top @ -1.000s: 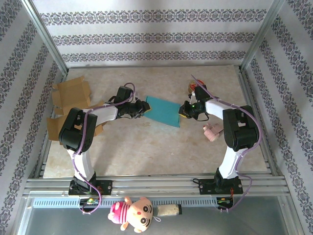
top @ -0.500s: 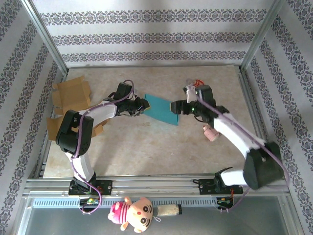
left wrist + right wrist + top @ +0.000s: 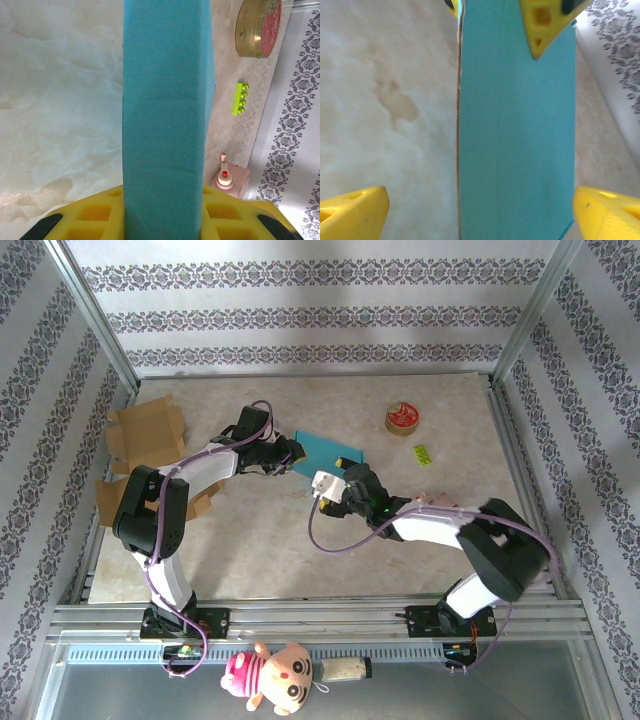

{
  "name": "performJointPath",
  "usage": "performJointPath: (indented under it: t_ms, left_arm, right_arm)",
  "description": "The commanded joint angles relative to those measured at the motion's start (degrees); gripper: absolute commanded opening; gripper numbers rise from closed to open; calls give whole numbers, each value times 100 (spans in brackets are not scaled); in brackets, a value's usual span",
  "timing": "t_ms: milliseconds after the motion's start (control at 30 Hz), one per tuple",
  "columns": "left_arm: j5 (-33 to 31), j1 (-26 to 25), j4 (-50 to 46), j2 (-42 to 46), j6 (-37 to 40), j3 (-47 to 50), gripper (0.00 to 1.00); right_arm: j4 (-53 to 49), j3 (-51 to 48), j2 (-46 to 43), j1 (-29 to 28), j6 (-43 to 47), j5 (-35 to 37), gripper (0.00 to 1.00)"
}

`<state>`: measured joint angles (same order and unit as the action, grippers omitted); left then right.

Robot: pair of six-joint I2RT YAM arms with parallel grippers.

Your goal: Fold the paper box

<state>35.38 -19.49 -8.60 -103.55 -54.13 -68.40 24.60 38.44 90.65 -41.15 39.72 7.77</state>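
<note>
1. Far left of the top view: cardboard pieces (image 3: pixel 145 430) at the edge of the surface (image 3: pixel 300 550), well apart from the work. No hazard judged there.
2. Left tool (image 3: pixel 287 455), left of centre: clenched on the left end of the paper box (image 3: pixel 325 448), a flattened teal sheet in the upper middle of the frame. From the left wrist, takes only a short strip of that end between the yellow pads (image 3: pixel 95 215). Likely risk: slips or pivots in so short a bite if pushed or tugged from the other end.
3. Paper box itself: runs from the left tool rightward to the right tool. Cannot tell whether resting on the surface or held just above it. Lies flat with no wall raised, so task judged early.
4. Right tool (image 3: pixel 480 212), centre of the top view: released, jaws spread wide on either side of the box's free end, touching nothing. Likely risks: closes across a panel instead of along a crease and crumples it, or drives forward and buckles the sheet against the left tool.
5. Right side: pink object (image 3: pixel 432 498) just beside the right forearm, with tin (image 3: pixel 402 420) and green brick (image 3: pixel 422 453) farther up and apart. Likely risk: knocks the pink object on a wide swing.
</note>
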Motion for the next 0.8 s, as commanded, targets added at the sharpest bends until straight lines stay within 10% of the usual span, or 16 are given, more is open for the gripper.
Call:
performJointPath:
  t_ms: [0, 367, 533, 767]
  left_arm:
    - [52, 62, -81, 177, -80, -123, 25]
    - [377, 96, 206, 296, -344, -35, 31]
    - [479, 128, 360, 582, -447, -7, 50]
    - [-410, 268, -816, 1634, 471, -377, 74]
  right_arm:
    - [1369, 189, 462, -44, 865, 1048, 93]
    - [3321, 86, 1459, 142, 1774, 1097, 59]
    - [3255, -75, 1273, 116, 1816, 778, 38]
    - [1698, -365, -81, 108, 1334, 204, 33]
